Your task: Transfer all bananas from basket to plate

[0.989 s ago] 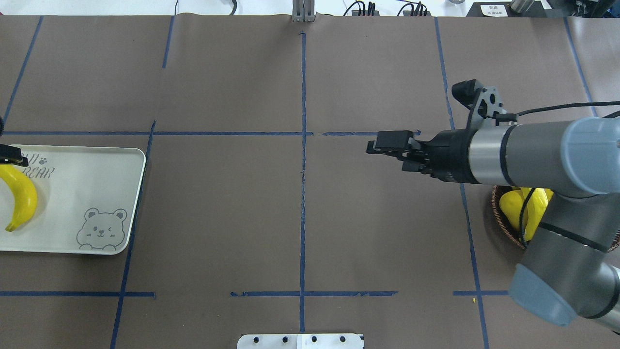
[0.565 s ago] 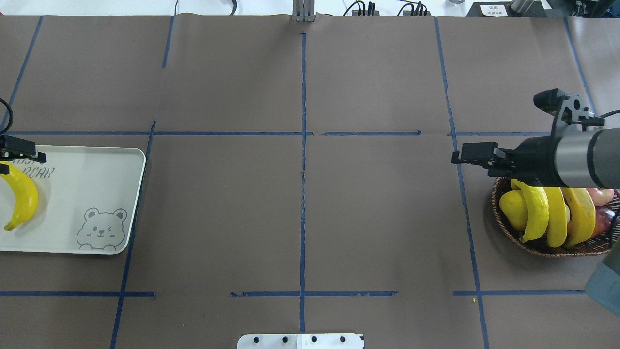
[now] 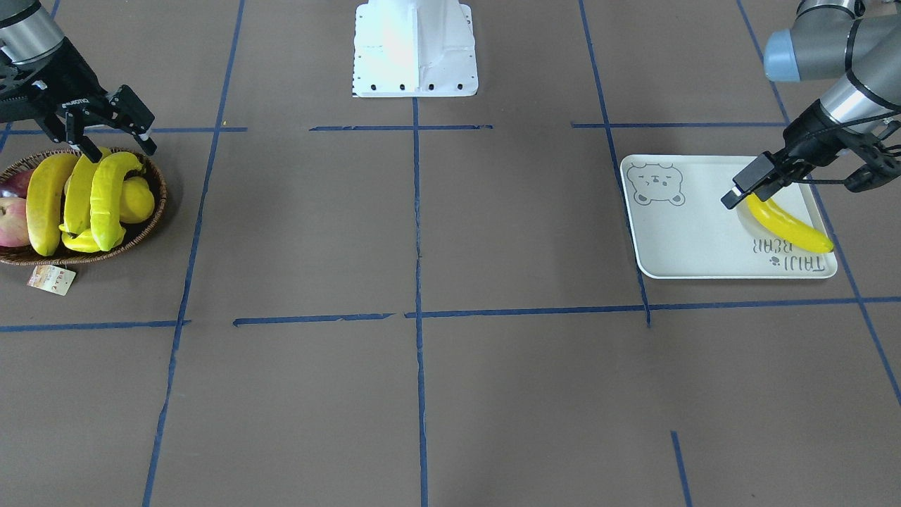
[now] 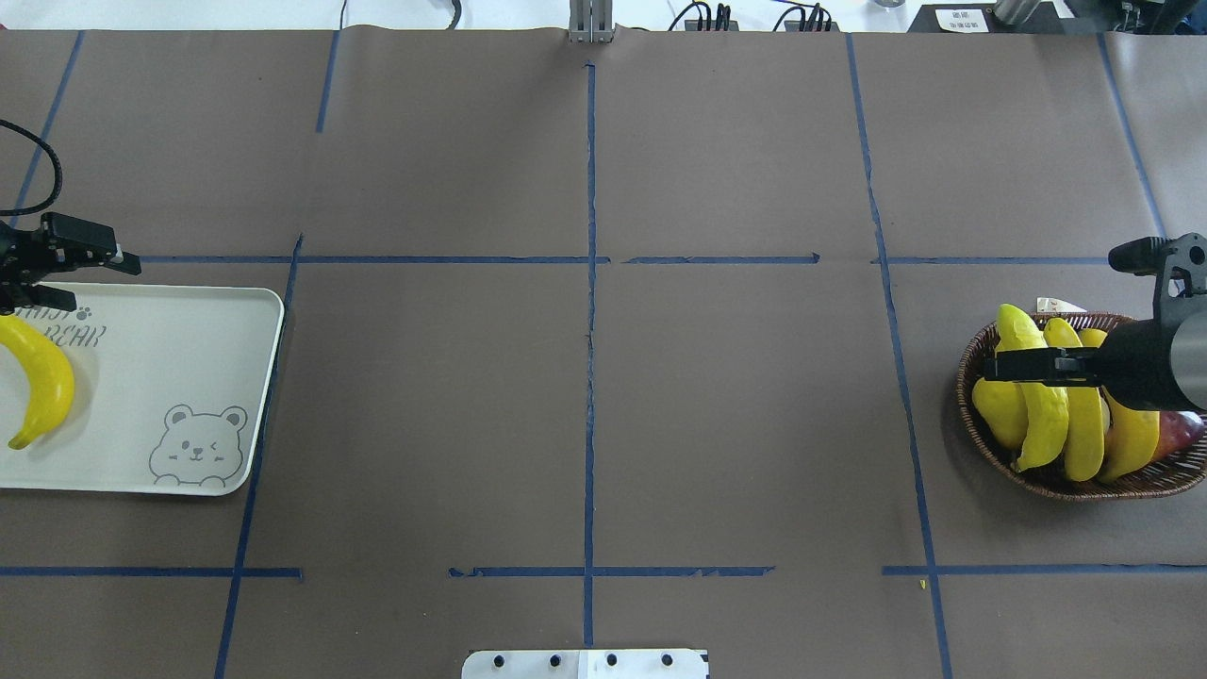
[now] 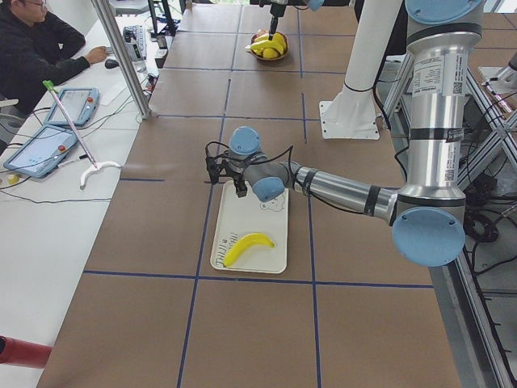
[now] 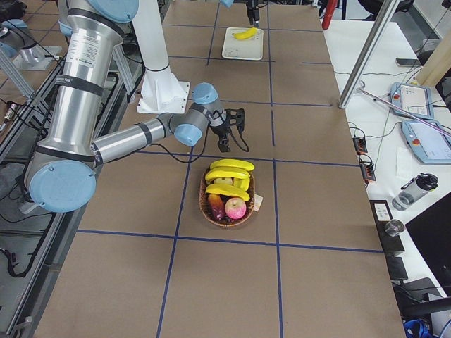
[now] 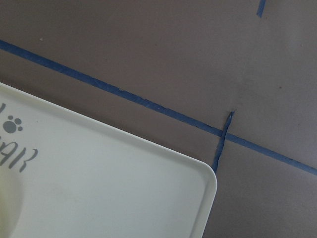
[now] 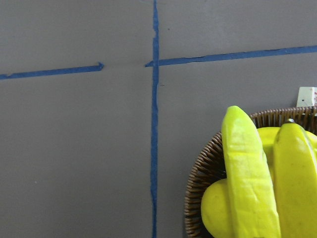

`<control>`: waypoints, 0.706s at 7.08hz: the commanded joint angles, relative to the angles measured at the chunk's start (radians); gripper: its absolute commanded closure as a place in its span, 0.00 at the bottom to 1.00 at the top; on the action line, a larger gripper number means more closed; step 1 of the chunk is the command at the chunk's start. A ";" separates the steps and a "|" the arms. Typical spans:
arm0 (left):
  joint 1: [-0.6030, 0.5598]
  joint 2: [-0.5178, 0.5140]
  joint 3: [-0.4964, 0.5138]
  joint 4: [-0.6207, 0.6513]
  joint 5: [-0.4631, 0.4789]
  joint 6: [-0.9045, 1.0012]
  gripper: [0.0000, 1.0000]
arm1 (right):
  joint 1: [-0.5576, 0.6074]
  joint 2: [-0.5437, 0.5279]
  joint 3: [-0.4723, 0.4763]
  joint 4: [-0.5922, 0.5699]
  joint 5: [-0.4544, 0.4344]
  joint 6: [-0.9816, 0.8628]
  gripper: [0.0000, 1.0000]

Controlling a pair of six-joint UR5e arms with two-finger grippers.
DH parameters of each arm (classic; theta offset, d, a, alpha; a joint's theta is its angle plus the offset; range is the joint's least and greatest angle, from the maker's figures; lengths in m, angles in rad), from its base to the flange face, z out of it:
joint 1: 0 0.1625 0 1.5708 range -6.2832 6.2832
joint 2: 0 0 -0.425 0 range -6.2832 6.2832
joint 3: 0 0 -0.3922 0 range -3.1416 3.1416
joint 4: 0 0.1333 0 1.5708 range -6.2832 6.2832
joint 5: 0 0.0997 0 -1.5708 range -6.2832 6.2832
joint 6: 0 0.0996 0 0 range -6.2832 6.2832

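Observation:
One banana (image 4: 42, 382) lies loose at the left end of the plate (image 4: 189, 358), a pale tray with a bear drawing. My left gripper (image 4: 94, 283) hovers open over the plate's far edge, just beyond that banana and holding nothing. Three more bananas (image 3: 77, 197) rest side by side in the wicker basket (image 3: 158, 204) at the right end of the table. My right gripper (image 3: 116, 144) hangs open above the robot-side ends of these bananas, with nothing between its fingers. The right wrist view shows the outermost banana (image 8: 247, 173) and the basket rim (image 8: 198, 183).
A yellow pear (image 4: 998, 407) and red apples (image 4: 1179, 429) share the basket, and a paper tag (image 3: 51, 279) hangs off its rim. The white robot base (image 3: 415, 49) sits mid-table at the robot's side. A person sits at a side desk (image 5: 36, 48) with tablets.
My right arm swung back from the table's middle to above the basket. My left gripper drew away from the banana on the plate toward the plate's far edge.

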 commanded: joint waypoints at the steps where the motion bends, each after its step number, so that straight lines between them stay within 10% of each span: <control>1: 0.008 -0.016 -0.002 -0.001 0.002 -0.019 0.00 | -0.043 -0.004 -0.005 -0.069 -0.034 -0.018 0.01; 5: 0.010 -0.016 -0.003 0.001 -0.001 -0.018 0.00 | -0.059 0.003 -0.051 -0.083 -0.040 -0.018 0.13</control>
